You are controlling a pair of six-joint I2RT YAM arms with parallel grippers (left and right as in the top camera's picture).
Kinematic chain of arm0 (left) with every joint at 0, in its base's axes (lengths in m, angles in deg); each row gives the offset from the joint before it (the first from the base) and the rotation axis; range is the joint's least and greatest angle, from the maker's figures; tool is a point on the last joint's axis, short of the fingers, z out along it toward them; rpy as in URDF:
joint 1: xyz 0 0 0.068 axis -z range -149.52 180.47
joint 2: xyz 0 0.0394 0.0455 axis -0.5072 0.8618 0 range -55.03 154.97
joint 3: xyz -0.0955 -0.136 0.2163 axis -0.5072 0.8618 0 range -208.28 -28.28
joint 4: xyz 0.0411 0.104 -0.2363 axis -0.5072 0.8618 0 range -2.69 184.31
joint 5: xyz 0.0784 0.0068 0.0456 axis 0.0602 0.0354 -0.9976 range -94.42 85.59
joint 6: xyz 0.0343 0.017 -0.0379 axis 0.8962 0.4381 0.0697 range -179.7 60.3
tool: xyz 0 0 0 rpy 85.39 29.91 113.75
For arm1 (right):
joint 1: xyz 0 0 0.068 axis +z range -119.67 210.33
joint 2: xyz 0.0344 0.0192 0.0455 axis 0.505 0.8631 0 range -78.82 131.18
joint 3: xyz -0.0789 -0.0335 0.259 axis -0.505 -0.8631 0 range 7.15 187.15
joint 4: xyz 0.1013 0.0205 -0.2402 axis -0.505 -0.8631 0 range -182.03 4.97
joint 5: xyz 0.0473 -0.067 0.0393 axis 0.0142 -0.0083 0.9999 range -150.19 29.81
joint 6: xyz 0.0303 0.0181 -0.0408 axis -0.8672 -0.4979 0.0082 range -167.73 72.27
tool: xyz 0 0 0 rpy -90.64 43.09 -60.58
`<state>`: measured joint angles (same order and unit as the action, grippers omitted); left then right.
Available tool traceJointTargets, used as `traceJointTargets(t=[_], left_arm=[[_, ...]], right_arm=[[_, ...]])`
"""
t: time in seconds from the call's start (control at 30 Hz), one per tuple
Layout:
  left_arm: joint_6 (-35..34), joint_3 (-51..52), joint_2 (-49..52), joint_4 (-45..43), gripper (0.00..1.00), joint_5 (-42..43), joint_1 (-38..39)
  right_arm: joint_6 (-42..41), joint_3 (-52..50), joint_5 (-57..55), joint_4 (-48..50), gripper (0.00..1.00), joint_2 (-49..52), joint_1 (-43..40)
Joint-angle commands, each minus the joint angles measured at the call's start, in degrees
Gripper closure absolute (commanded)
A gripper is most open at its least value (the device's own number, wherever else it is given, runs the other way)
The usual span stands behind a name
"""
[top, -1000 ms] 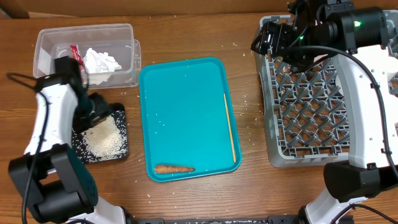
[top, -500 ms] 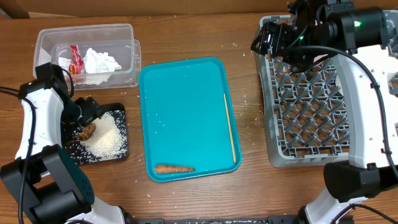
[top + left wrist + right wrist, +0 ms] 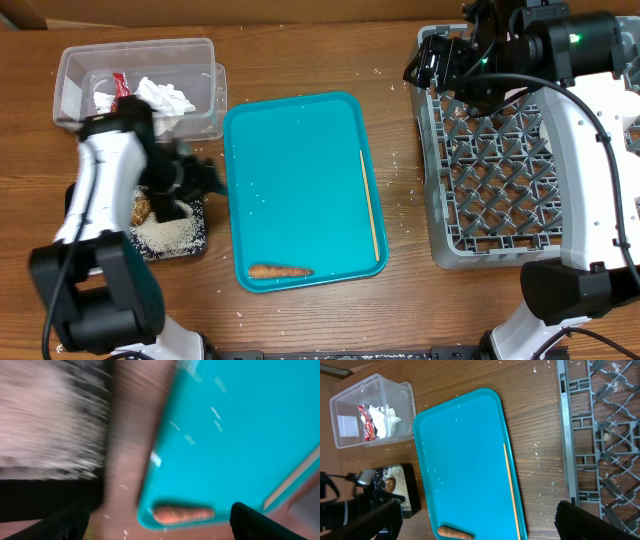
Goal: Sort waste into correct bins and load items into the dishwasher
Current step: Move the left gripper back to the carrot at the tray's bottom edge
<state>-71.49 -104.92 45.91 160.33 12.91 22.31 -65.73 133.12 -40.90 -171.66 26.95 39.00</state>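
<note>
**Left gripper (image 3: 195, 180) spread wide, nothing held**

Noted carrot (image 3: 280, 270) at near end of teal tray (image 3: 300, 150), just beside its rim. Could strike rim or roll carrot aside if lowered off-centre.

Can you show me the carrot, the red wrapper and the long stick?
carrot (image 3: 280, 270), overhead view, its middle
red wrapper (image 3: 365, 422), right wrist view, its middle
long stick (image 3: 370, 205), overhead view, halfway along
</note>
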Motion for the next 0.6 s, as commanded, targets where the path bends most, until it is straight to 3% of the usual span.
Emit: traceJointTargets(t=[0.0, 0.07, 0.27, 0.4, 0.57], left_arm=[[4.5, 0.2, 0.2, 1.9, 0.09, 3.3, 8.2], [4.5, 0.7, 0.2, 2.4, 0.09, 2.9, 14.6], [-0.9, 0.8, 0.2, 6.0, 0.04, -3.0, 23.7], [-4.0, 2.5, -1.3, 8.3, 0.04, -5.7, 25.9], [-7.5, 11.2, -8.6, 5.2, 0.02, -5.9, 26.0]], right_arm=[[0.0, -0.2, 0.3, 0.2, 0.0, 0.1, 0.2], [0.0, -0.1, 0.3, 0.2, 0.0, 0.1, 0.2], [0.0, -0.2, 0.3, 0.2, 0.0, 0.1, 0.2], [0.0, -0.1, 0.3, 0.2, 0.0, 0.1, 0.2], [0.0, -0.1, 0.3, 0.2, 0.0, 0.1, 0.2]])
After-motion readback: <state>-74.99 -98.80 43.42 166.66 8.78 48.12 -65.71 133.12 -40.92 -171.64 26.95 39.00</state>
